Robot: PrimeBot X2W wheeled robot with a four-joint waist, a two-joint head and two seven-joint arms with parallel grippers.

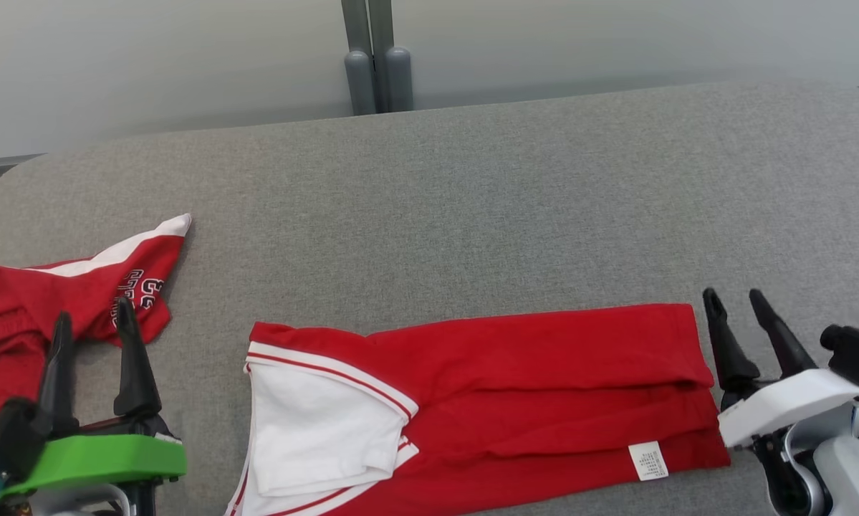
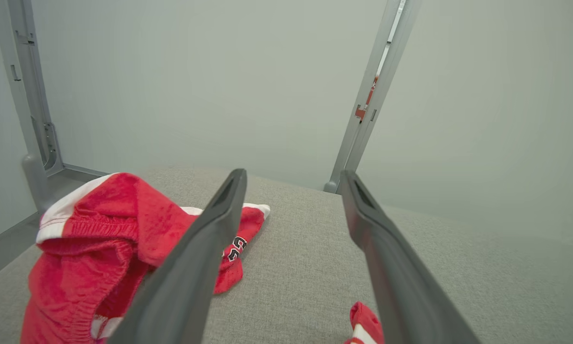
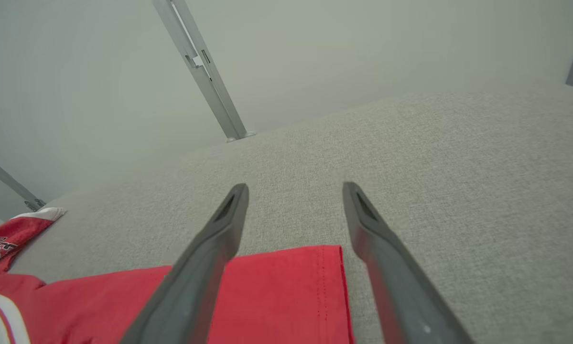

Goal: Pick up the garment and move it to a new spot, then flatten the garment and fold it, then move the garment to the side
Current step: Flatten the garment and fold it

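Grey woven upholstery (image 1: 472, 201) forms the work surface, backed by pale wall panels and a grey post (image 1: 377, 64).

The folded red garment (image 1: 515, 401) lies flat on the surface as a long band. A white panel with red piping sits at its left end and a small white label (image 1: 648, 460) near its right end.

The right gripper (image 1: 732, 294) stands just beside the garment's right end. Its fingers are spread apart and nothing is held. In the right wrist view the garment's corner shows between the fingers; contact cannot be confirmed.

The left gripper (image 1: 92, 309) is off the garment's left end, apart from it. Its fingers are likewise spread and empty.

A crumpled red garment (image 1: 56, 301) with white trim and dark lettering lies further left of the folded garment, behind the left gripper's fingers.
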